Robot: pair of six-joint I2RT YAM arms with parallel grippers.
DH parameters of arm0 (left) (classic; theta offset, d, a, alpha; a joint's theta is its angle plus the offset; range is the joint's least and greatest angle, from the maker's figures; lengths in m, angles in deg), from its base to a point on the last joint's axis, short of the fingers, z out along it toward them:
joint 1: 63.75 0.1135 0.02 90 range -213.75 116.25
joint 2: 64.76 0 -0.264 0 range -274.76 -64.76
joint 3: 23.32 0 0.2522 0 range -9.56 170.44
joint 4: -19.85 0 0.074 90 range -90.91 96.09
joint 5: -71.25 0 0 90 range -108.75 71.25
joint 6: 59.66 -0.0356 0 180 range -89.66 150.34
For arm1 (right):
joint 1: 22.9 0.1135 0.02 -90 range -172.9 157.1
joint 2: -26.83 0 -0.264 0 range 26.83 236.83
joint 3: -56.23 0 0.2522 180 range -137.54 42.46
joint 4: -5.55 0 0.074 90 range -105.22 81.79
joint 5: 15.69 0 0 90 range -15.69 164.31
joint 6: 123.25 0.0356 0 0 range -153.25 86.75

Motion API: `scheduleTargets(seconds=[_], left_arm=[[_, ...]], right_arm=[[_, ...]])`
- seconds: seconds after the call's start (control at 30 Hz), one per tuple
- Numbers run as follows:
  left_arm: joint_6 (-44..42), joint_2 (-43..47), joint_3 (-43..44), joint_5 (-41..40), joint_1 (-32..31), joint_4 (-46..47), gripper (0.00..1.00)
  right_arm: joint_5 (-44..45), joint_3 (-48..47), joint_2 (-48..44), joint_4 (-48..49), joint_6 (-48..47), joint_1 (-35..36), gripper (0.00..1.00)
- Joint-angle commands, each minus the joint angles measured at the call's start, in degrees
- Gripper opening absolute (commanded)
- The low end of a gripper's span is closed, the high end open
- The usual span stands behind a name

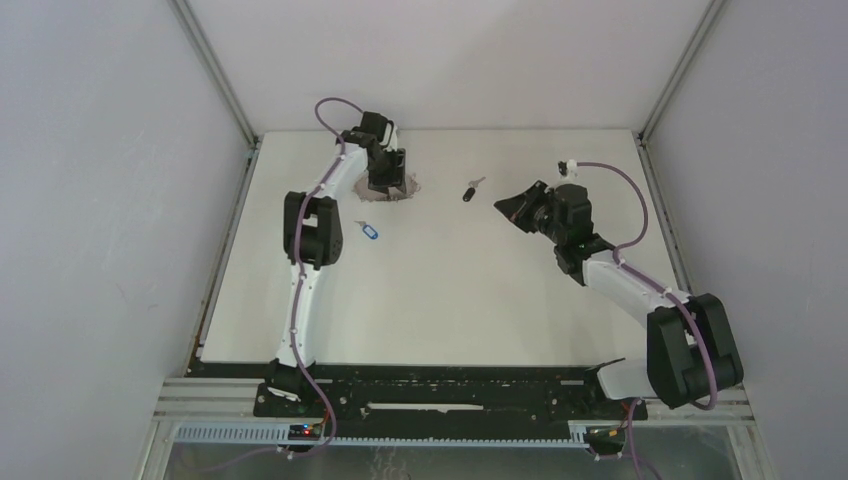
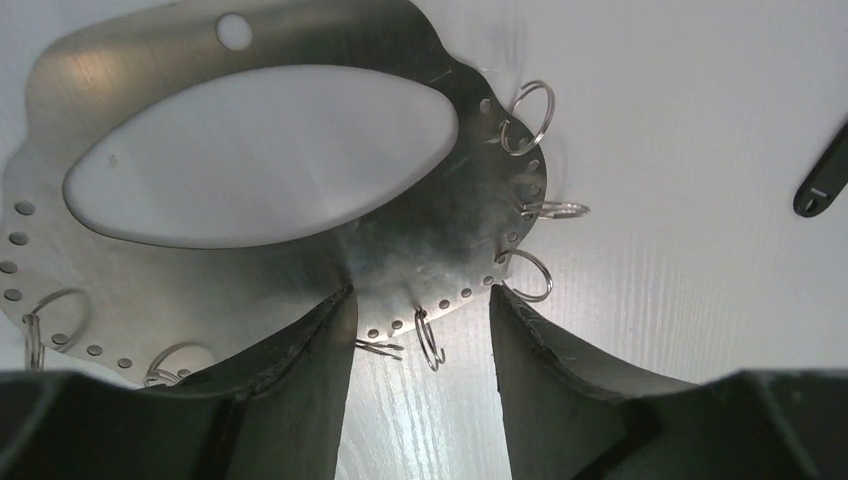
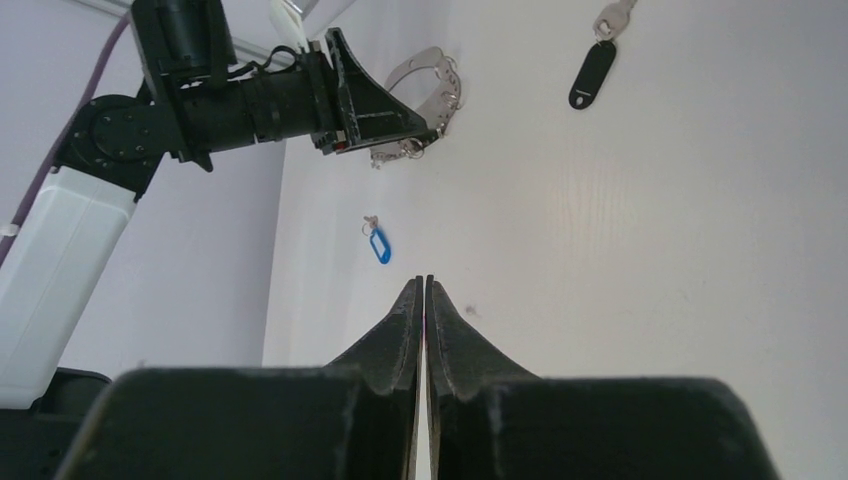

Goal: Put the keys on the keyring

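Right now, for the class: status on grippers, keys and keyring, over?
Left gripper open, astride rim of flat grey metal keyring. Right gripper shut, empty. Blue-headed key, black-headed key loose on white table. Nothing in the way.

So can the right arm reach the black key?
Probably yes. The right gripper, shut, sits close to the black key, with only table between them. Nothing seems to block the way.

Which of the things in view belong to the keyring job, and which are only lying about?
For the job: keyring, blue-headed key, black-headed key, left gripper open astride the keyring's edge, right gripper shut, holding nothing.
Only surroundings: white table, grey walls.
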Motion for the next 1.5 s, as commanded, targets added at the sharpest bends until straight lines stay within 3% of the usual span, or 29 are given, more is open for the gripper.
scheduleTargets(seconds=[0.0, 0.13, 0.3, 0.57, 0.73, 0.87, 1.27, 1.47], left_arm=[[-1.7, 1.1, -2.1, 3.2, 0.0, -5.9, 0.57], [-2.2, 2.2, -4.3, 3.8, -0.1, -6.8, 0.55], [-2.9, 3.5, -7.4, 4.3, -0.2, -7.1, 0.37], [-3.1, 2.3, -4.0, 0.9, -0.2, -7.5, 0.31], [-3.7, 2.6, -4.6, 0.5, -0.6, -7.5, 0.18], [-4.1, 2.7, -4.8, 0.5, -1.3, -8.0, 0.01], [-6.8, 10.1, -18.7, 2.1, -4.8, -8.1, 0.00], [-7.4, 18.6, -36.1, 4.4, -8.2, -3.7, 0.00]], right_arm=[[0.4, -0.1, -3.5, -0.2, -0.4, -0.1, 0.09], [0.9, -0.1, -4.6, -1.5, -0.5, -0.2, 0.09], [1.0, -0.1, -5.0, -1.6, -0.4, -0.1, 0.08], [1.0, -0.1, -5.3, -1.9, -0.6, 0.0, 0.05], [1.0, -0.1, -5.2, -1.7, -0.5, 0.0, 0.01], [0.8, -0.1, -5.0, -1.6, -0.4, 0.1, 0.00], [1.2, -0.1, -5.3, -3.0, -0.5, 0.0, 0.00], [2.0, -0.1, -4.0, -3.1, -0.9, -0.6, 0.00]])
